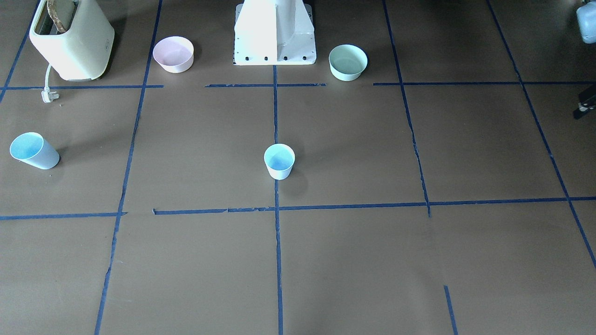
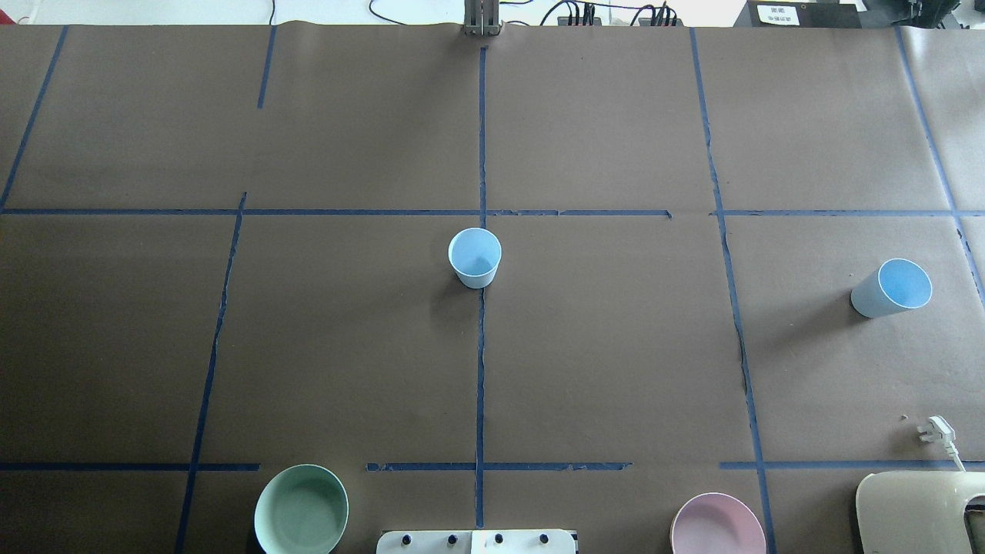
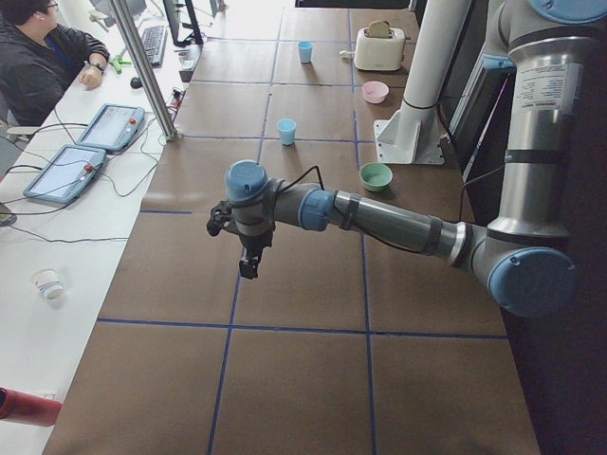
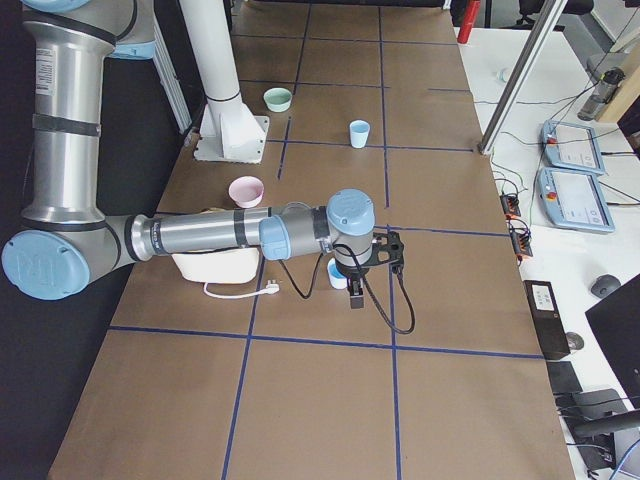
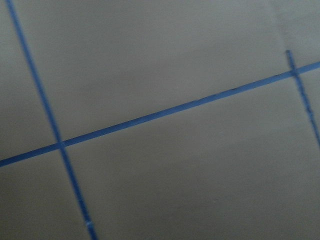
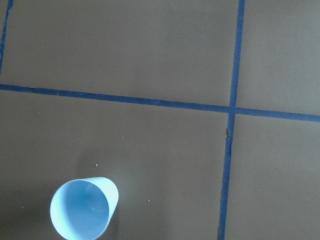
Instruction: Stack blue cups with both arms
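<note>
One blue cup stands upright at the table's middle on the centre tape line, and it also shows in the overhead view. The second blue cup stands far out on the robot's right side. My right gripper hangs over the table right beside this cup and partly hides it. The right wrist view has the cup at its lower left. My left gripper hangs over bare table far out on the robot's left. I cannot tell whether either gripper is open or shut.
A pink bowl and a mint-green bowl flank the white pedestal. A cream toaster with a loose plug stands near the second cup. Blue tape lines cross the brown table. An operator sits beyond the table's far edge.
</note>
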`<move>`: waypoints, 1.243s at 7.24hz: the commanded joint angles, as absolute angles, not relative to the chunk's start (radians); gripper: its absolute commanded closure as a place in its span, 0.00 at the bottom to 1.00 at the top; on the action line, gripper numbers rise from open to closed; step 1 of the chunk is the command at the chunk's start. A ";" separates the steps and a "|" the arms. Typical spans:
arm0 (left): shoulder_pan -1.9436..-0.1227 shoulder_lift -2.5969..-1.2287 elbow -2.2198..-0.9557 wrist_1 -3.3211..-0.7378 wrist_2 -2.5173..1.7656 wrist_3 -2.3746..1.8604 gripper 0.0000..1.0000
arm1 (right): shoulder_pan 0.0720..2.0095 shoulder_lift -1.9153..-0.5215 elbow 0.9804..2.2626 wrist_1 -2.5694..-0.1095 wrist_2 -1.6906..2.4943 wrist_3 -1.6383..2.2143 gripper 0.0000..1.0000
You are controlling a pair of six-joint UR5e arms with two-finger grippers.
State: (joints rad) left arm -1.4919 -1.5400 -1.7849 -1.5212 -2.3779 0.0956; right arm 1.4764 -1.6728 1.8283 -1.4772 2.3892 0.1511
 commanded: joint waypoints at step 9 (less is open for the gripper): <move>-1.621 -1.331 -1.776 -1.583 -2.387 0.166 0.00 | 1.129 -1.715 1.723 -1.045 2.214 0.612 0.00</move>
State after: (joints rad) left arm -1.6213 -1.3313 -1.7754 -1.5830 -2.3868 0.1668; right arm 1.1421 -1.7021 1.7698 -1.0966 2.2120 0.6118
